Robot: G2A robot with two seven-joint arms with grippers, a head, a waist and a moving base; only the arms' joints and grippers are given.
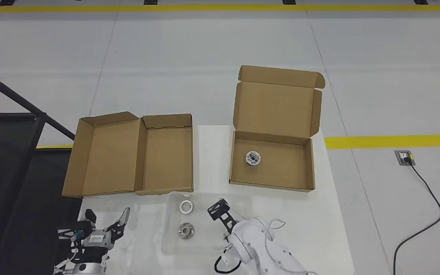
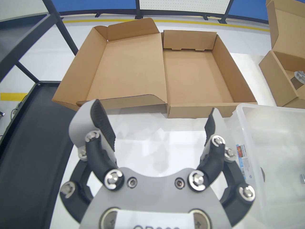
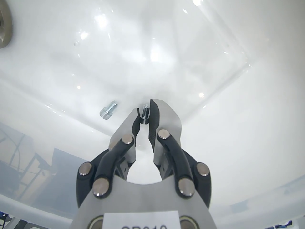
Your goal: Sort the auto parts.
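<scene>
My right gripper (image 3: pixel 144 111) is down inside the clear plastic bin (image 1: pixel 240 201) and shut on a small silver bolt (image 3: pixel 144 113). A second silver bolt (image 3: pixel 108 110) lies loose on the bin floor just beside it. The bin also holds a white ring (image 1: pixel 185 206) and a grey metal hub (image 1: pixel 185 231). My left gripper (image 2: pixel 157 117) stands open over the white table, left of the bin (image 2: pixel 247 120), with nothing between its fingers. A round metal part (image 1: pixel 252 159) lies in the right cardboard box (image 1: pixel 275 180). The left cardboard box (image 1: pixel 165 155) has nothing in it.
The left box's lid (image 1: pixel 103 155) lies flat, hanging past the table's left edge. The right box's lid (image 1: pixel 275 106) stands upright at the back. A black rack (image 2: pixel 35 125) sits off the table's left side. White table (image 1: pixel 330 220) lies bare right of the bin.
</scene>
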